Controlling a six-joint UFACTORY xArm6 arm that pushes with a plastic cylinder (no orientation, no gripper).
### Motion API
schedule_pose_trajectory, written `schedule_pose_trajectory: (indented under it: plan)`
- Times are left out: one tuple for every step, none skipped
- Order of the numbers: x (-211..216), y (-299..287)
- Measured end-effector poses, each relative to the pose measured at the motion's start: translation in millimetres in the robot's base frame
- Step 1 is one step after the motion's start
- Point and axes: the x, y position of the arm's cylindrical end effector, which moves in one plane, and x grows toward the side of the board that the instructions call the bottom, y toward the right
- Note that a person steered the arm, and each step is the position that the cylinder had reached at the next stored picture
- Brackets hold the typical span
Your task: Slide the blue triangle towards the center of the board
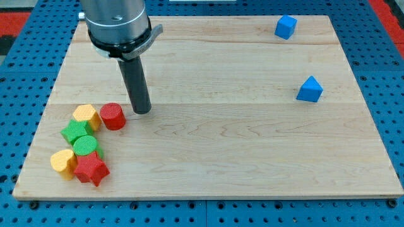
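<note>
The blue triangle (309, 89) lies on the wooden board (221, 139) at the view's right, about mid height. My tip (141, 111) rests on the board left of centre, far to the left of the blue triangle. It stands just right of the red cylinder (113, 116), close to it; I cannot tell if they touch.
A blue cube (285, 26) sits near the top right edge. At the lower left is a cluster: a yellow hexagon (86, 116), a green star (76, 132), a green cylinder (84, 146), a yellow heart (63, 162) and a red star (91, 169).
</note>
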Motion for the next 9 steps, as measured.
schedule_pose_trajectory:
  plan:
    - [9.3,-15.1]
    - [11.7,-16.0]
    - [25.8,-27.5]
    - [36.4,60.5]
    - [36.4,198.1]
    - [-1.8,331.5]
    - [-59.5,387.2]
    - [-56.5,338.1]
    - [-11.0,289.9]
